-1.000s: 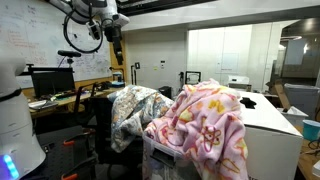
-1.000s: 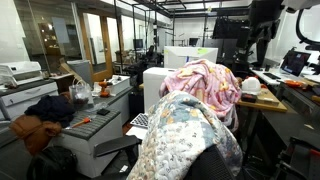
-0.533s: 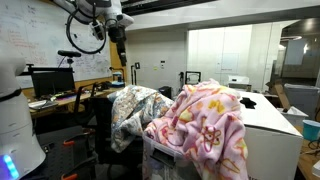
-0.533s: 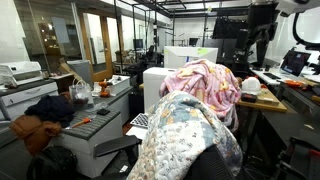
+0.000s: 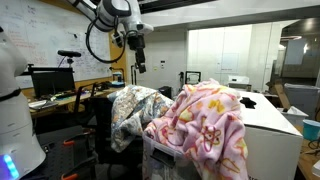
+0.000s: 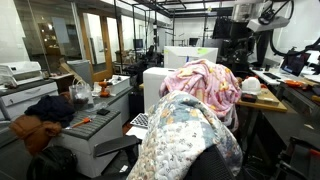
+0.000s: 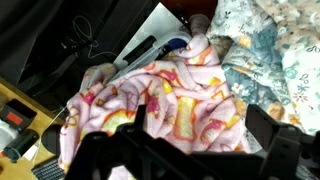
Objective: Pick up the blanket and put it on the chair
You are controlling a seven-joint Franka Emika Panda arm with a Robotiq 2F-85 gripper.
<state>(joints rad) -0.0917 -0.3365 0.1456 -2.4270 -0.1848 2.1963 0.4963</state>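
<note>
Gripper (image 5: 139, 62) is hanging high over the room, fingers spread wide and holding nothing, while the pink blanket (image 5: 205, 125) is lying draped beside the grey-and-white patterned cloth (image 5: 135, 108).

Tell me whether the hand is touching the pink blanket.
Apart. In an exterior view the hand hangs well above the blanket and off to one side, with background showing in the gap between them.
</note>
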